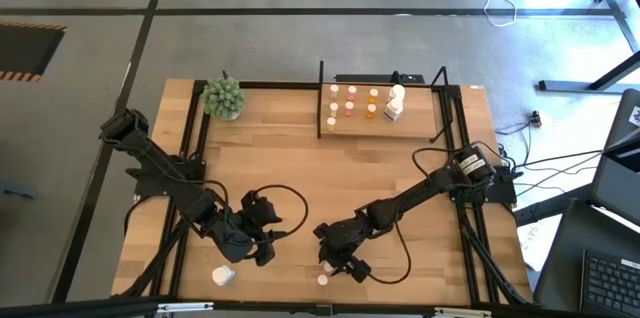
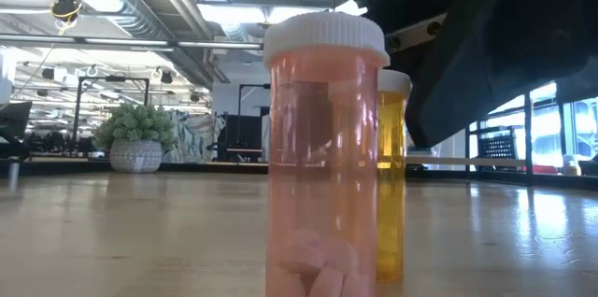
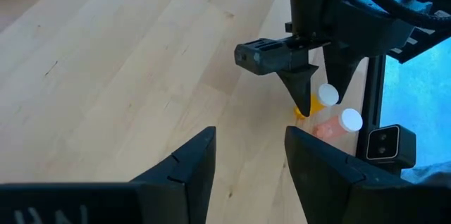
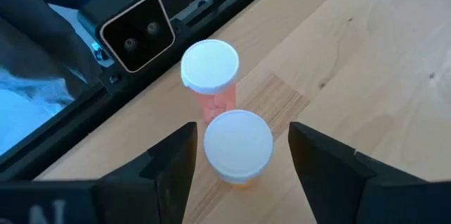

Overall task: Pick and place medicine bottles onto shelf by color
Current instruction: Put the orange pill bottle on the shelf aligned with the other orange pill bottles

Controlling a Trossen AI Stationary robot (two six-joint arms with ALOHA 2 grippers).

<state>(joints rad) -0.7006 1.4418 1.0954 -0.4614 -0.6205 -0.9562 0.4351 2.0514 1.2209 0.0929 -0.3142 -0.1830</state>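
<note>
Orange bottle point(image 4: 238, 146) between open right tool point(image 4: 239, 160) fingers

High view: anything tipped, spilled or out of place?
One white bottle seems to lie on its side near the table's front edge, by the left hand, far from the shelf. The two bottles at the right hand stand upright. No spill visible.

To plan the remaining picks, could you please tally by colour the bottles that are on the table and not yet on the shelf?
pink bottle: 1
orange bottle: 1
white bottle: 1
Total: 3
</note>
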